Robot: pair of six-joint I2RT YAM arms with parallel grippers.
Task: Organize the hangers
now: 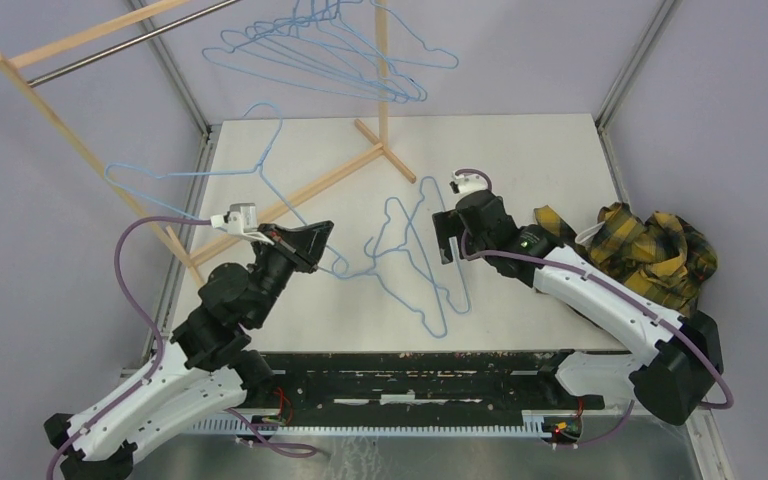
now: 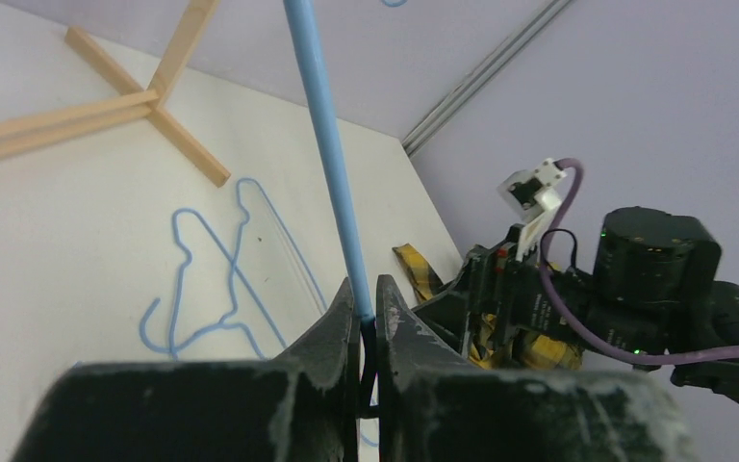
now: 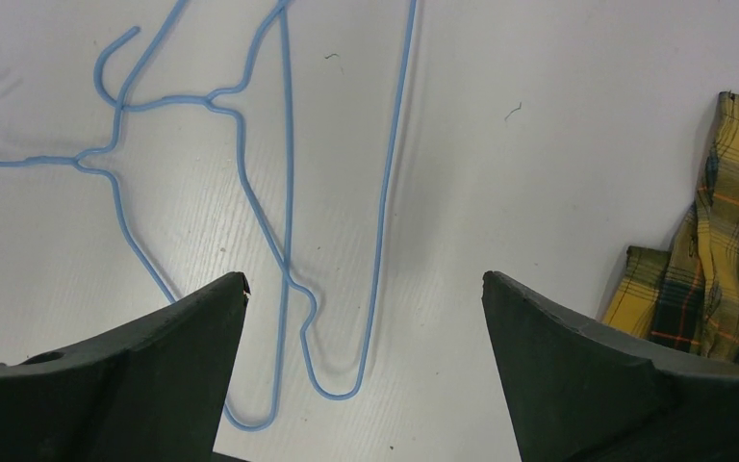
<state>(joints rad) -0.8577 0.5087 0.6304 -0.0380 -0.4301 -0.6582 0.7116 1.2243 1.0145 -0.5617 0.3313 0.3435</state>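
About halfway done, by my reading. Lower centre of the top view, the right gripper (image 1: 447,240) stands wide and empty above two hangers (image 3: 284,144) lying overlapped on the white surface (image 1: 520,170); those have yet to be hung. Left of them, the left gripper (image 1: 305,243) is pinched tight on the wire of a third hanger (image 2: 332,164), which is lifted off the surface and reaches toward the frame's left edge, not yet on the rod. At the top of the frame, a cluster of hangers (image 1: 340,55) already hangs at the wooden rack (image 1: 90,30); their hooks are cut off by the frame. A yellow plaid garment (image 1: 650,245) lies at the right, untouched.
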